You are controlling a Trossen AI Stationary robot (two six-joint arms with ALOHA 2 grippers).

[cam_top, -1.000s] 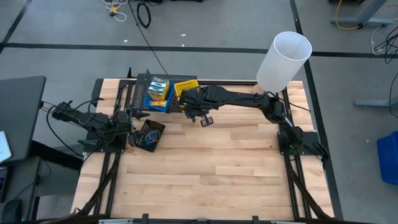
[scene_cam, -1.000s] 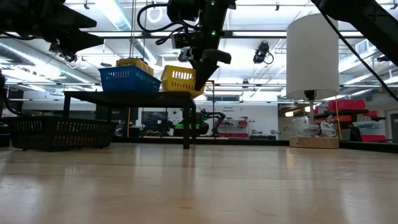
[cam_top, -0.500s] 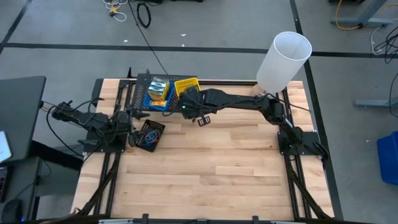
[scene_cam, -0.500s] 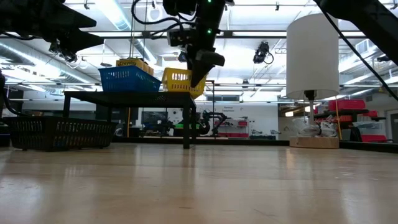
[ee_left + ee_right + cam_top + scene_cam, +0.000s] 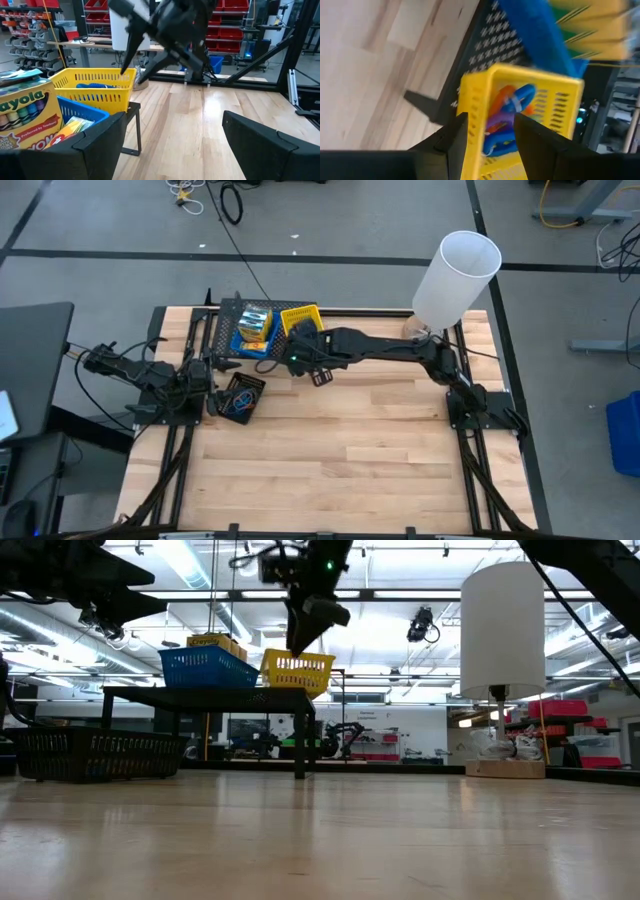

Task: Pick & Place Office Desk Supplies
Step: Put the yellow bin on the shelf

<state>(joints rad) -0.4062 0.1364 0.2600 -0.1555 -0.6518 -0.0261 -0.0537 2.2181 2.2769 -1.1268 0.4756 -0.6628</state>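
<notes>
Yellow bin (image 5: 298, 315): on black wire-mesh rack (image 5: 225, 345), far-left tabletop (image 5: 380, 440), right of blue bin (image 5: 248, 340); holds coloured loops (image 5: 512, 107). Right gripper (image 5: 318, 373): above bin's near wall, fingers parted astride it, holding nothing. Left gripper (image 5: 200, 375): open, parked left of rack. Open room: rightward and nearward

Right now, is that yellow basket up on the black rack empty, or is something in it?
Not empty. The yellow bin holds orange and blue loops, visible in the right wrist view.
</notes>
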